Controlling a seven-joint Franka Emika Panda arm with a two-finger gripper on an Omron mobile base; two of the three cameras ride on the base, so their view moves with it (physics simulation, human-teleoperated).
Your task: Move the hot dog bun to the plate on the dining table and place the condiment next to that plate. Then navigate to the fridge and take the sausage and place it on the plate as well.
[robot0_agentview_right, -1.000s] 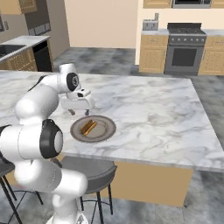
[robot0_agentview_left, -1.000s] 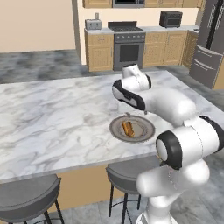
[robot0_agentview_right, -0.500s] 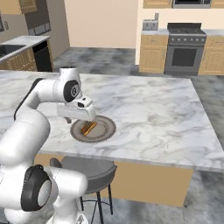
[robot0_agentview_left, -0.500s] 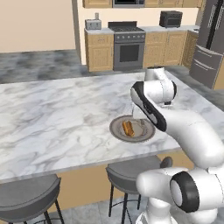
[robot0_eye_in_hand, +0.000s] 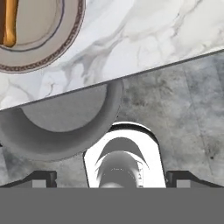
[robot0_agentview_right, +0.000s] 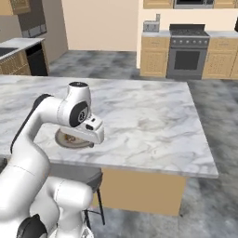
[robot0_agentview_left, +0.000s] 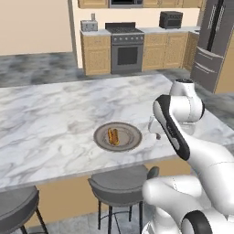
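Since the earlier frame the arm has swung away from above the plate [robot0_agentview_left: 118,137] toward the near right edge of the dining table [robot0_agentview_left: 55,114], and the wrist now hangs beside the plate rather than over it. The pincer [robot0_agentview_left: 154,130] sits low at that edge, its fingers largely hidden behind the white forearm in the left base view; it is released, jaws spread wide, holding nothing. In the hand view the finger tips [robot0_eye_in_hand: 41,177] stand far apart at the bottom, looking down past the surface edge onto a round grey stool [robot0_eye_in_hand: 57,127] and the grey floor [robot0_eye_in_hand: 188,109]. The hot dog bun [robot0_agentview_left: 113,136] lies on the plate, roughly centred, orange-brown, long axis pointing away from the robot; in the hand view one end of it shows at the upper left on the plate. The fridge [robot0_agentview_left: 215,41] stands at the far right, well apart from the surface. A stove [robot0_agentview_left: 124,48] sits between wood cabinets at the back wall.
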